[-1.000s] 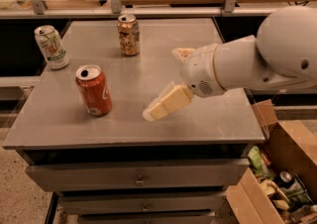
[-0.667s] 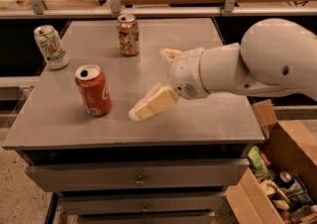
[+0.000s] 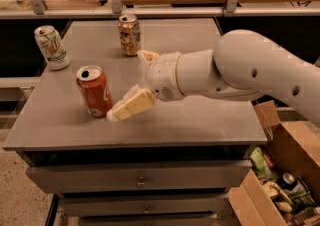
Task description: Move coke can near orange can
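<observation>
The coke can stood upright near the front left of the worktop. The orange can stood upright well behind it, toward the back edge and a little to the right. A 7UP can stood at the left edge, apart from both.

The claw hung low over the worktop just to the right of the coke can, at the end of the white arm that stretched in from the right. Its fingers were spread wide and held nothing. The nearer one had its tip by the can's foot, though I could not tell whether it touched or was only just beside. The farther one pointed back toward the orange can. The coke can was not yet between them.

The step in hand looked to be the approach to the grasp, so the task was at an early part. To do it well, the claw would need to go further left with the can centred in the gap, so that neither finger struck first and tipped it. The near fingertip was the risk: low by the base, it could shove the can toward the front left edge. The fingers should close at about mid-height, squarely across the can and gently, since thin aluminium dents. After that would come a small lift, a carry back and right, and a set-down just beside the orange can without bumping it.
</observation>
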You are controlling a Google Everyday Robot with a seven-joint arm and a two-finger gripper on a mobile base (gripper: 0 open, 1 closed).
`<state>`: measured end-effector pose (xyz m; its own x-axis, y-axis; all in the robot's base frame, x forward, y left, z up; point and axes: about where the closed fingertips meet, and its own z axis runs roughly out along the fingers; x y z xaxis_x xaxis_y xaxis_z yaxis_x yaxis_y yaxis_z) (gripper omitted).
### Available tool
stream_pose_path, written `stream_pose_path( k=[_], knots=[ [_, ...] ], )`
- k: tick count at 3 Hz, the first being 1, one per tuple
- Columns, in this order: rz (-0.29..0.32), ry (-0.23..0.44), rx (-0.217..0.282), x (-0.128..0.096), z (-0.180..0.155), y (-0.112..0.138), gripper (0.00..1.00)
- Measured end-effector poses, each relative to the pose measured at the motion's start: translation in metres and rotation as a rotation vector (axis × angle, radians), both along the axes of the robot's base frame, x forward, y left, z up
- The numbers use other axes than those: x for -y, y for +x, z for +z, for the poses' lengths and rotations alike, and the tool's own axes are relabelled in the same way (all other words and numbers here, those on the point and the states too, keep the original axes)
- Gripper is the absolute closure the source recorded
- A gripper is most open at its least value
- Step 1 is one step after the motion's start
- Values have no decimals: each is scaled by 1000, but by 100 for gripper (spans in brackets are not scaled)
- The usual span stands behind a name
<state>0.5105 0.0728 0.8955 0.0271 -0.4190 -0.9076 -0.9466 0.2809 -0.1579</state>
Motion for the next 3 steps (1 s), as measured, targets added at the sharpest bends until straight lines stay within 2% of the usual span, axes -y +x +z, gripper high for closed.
stream_pose_path(
  k=[1, 3],
  knots=[
    [40, 30, -2, -22, -6, 2, 0],
    [83, 78, -12, -45, -20, 4, 0]
  ],
)
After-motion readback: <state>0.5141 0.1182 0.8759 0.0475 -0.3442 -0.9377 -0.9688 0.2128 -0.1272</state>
